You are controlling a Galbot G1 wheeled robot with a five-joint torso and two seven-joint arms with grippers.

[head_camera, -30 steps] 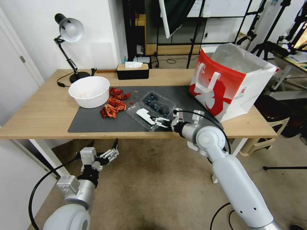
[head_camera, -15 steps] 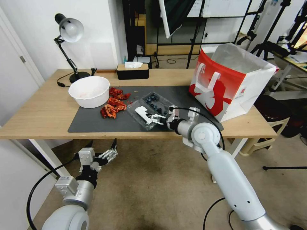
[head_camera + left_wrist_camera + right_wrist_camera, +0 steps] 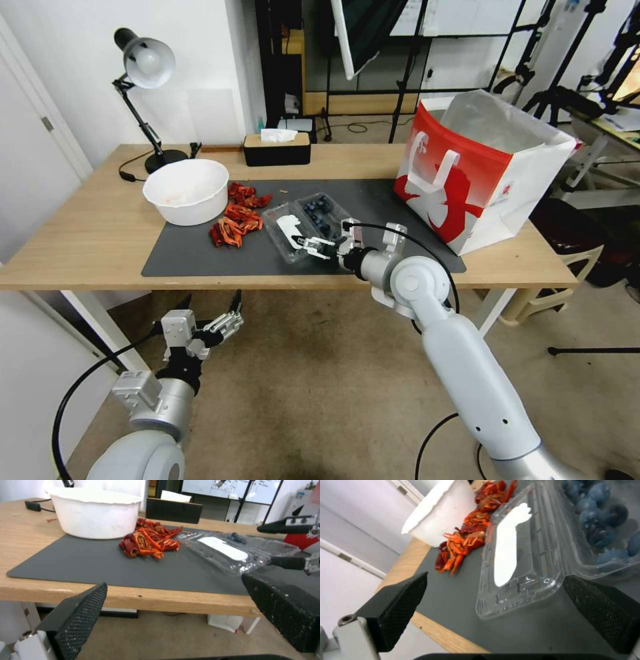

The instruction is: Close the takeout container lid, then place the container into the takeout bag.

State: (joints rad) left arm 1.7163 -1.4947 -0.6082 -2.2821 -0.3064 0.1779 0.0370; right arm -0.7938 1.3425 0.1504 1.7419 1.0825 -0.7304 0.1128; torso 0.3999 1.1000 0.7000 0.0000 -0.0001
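The takeout container (image 3: 319,215) lies open on the dark mat, blueberries (image 3: 600,522) in its tray half. Its lid (image 3: 285,230), clear with a white label (image 3: 508,547), is spread flat beside the tray on the side toward the red shells. My right gripper (image 3: 309,245) is open at the lid's near edge, and that edge lies between its fingers (image 3: 396,605); the same gripper (image 3: 265,545) is seen from the side at the container (image 3: 233,552). The red-and-white takeout bag (image 3: 477,170) stands open at the table's right end. My left gripper (image 3: 223,321) is held open in front of the table's front edge.
A white bowl (image 3: 186,190) and a pile of red crayfish shells (image 3: 235,217) sit just left of the container on the mat (image 3: 200,253). A black tissue box (image 3: 277,148) and a desk lamp (image 3: 143,67) stand at the back. The table's front edge (image 3: 133,600) runs close to the lid.
My right gripper has moved left and slightly away across the mat, and the container has slid and turned with it toward the red shells. The left arm has barely shifted.
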